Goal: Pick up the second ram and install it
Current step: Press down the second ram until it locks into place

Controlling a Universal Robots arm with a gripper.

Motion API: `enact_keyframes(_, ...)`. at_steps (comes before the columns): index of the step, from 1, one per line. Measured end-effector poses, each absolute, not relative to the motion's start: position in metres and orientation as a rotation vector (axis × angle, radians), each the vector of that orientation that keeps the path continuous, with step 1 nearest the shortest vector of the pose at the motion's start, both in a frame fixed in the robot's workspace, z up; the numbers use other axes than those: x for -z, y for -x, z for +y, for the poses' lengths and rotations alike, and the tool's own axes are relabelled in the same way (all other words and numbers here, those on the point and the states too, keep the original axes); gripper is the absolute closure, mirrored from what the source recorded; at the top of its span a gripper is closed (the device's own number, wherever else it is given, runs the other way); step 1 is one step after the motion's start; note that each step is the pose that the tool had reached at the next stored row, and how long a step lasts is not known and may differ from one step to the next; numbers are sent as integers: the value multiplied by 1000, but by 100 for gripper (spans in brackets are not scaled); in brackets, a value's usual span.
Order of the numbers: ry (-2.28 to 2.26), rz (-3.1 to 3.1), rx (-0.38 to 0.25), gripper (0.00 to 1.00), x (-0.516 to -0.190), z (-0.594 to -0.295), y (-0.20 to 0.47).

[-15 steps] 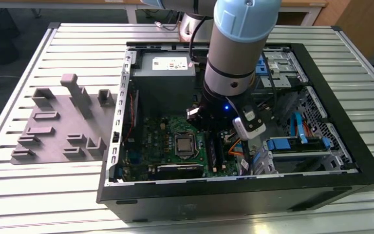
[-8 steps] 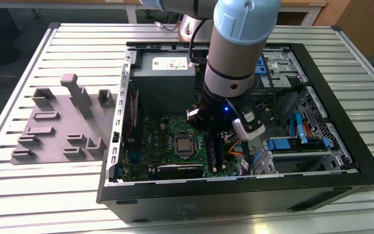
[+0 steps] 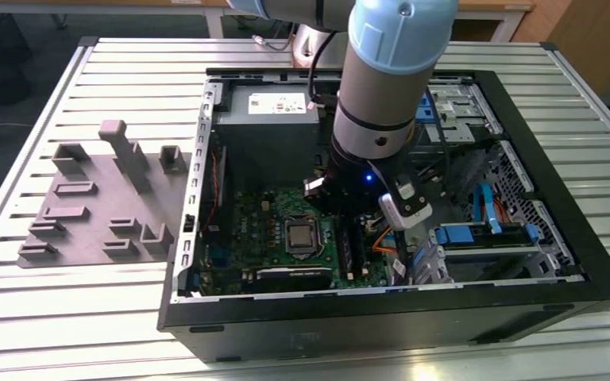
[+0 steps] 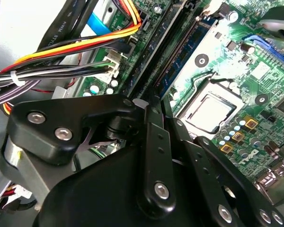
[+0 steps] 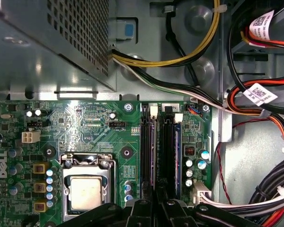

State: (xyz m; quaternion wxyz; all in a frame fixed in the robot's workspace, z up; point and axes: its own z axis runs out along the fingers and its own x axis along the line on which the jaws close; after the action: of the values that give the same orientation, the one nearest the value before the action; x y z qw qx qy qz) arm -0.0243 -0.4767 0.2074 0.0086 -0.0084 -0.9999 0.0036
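The second ram (image 5: 176, 156) is a narrow blue stick standing on edge in a memory slot of the green motherboard (image 5: 85, 127), beside the processor socket (image 5: 87, 189). In the second wrist view its blue face with dark chips (image 4: 184, 54) runs away from my fingertips. My gripper (image 4: 151, 101) hangs low inside the open computer case (image 3: 194, 238), over the near end of the memory slots, with its black fingers (image 4: 156, 142) drawn together. The gripper (image 5: 156, 205) sits right at the slots' end. I cannot tell whether it touches the stick. In the exterior view the gripper (image 3: 349, 218) is above the slots.
A grey holder tray (image 3: 98, 198) lies outside the case at the exterior view's left. Bundled power cables (image 5: 255, 99) and orange data cables (image 4: 85, 42) run close beside the slots. The power supply (image 3: 268, 119) and blue drive brackets (image 3: 485, 234) crowd the case.
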Motion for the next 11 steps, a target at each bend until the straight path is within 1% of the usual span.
enact_keyframes(1,26,-3124,-11,86,-207,-477,24)
enact_keyframes(2,26,-3124,-11,80,-207,-477,24)
enact_keyframes(4,26,-3124,-11,80,-207,-477,24)
enact_keyframes(5,26,-3124,-11,73,-207,-477,24)
enact_keyframes(11,26,-3124,-11,73,-220,-477,24)
